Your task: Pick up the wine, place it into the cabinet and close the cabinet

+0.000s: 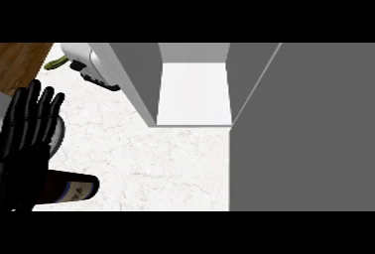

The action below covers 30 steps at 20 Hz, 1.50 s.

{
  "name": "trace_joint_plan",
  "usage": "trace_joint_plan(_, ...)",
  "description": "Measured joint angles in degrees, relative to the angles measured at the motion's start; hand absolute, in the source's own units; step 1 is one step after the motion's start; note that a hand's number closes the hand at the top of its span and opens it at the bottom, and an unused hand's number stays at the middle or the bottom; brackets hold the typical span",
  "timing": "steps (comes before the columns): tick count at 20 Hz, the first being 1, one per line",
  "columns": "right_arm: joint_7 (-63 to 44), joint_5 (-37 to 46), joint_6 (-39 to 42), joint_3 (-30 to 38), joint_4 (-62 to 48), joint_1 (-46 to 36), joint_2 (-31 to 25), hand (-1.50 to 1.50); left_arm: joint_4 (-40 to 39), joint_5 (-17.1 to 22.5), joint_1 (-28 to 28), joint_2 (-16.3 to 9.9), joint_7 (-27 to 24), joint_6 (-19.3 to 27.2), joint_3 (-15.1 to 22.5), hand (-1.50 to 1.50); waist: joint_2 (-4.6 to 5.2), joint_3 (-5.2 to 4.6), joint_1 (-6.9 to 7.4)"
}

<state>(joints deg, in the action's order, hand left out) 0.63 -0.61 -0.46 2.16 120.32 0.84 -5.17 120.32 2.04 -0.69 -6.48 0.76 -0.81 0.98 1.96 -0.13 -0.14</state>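
Your left hand stands at the left edge of the head view, fingers straight and spread, pointing up the frame, holding nothing. It looks to be resting there, so don't count it as reaching. Your right hand shows nowhere in this view, so you cannot tell what it is doing.

The wine stands low at the left, a dark bottle upright on the white marble worktop, its pale label in view. The lower part of your left hand overlaps the bottle's left portion, so whether they touch is not clear from here.

The cabinet sits further up the worktop, its white interior open toward you between grey side walls. The broad grey panel filling the right side is probably its open door. A white appliance with something green beside it stands at the upper left, just beside the cabinet's left wall.

By the look of things you are at the very first step: the wine is not yet grasped. The next move calls for curling a hand round the bottle, then lifting it clear and carrying it up and right into the opening without clipping the cabinet's left wall. The door waits until the bottle is inside.
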Motion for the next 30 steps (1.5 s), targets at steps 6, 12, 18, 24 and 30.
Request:
trace_joint_plan(6, -0.4, 1.7, 0.7, -3.8, 4.8, 5.8, 1.2, -1.50, 6.1, 10.2, -11.6, -3.8, -4.0, -7.5, -8.2, -1.50, -1.79, 0.05, 0.78)
trace_joint_plan(12, -7.7, -3.1, 6.2, -8.4, 11.8, 8.3, -1.5, -1.50, 10.0, 26.9, -20.1, -3.9, 1.7, -10.8, -13.6, -1.50, -2.27, 0.05, 1.23)
trace_joint_plan(18, -18.0, -6.1, 5.9, -8.7, 19.7, 6.3, -3.1, -1.50, 13.2, 33.9, -25.3, -5.8, 7.5, -11.6, -20.1, -1.50, -2.28, 0.09, 1.09)
trace_joint_plan(24, -24.9, -6.0, 3.7, -9.1, 20.6, 1.2, -3.6, -1.50, 13.7, 35.7, -25.4, -6.5, 11.5, -10.2, -23.1, -1.50, -2.30, 0.11, 1.05)
trace_joint_plan(30, -31.8, -5.6, 0.5, -9.5, 21.3, -4.7, -3.7, -1.50, 14.0, 37.0, -23.9, -7.6, 16.2, -7.5, -24.5, -1.50, -2.41, 0.12, 1.05)
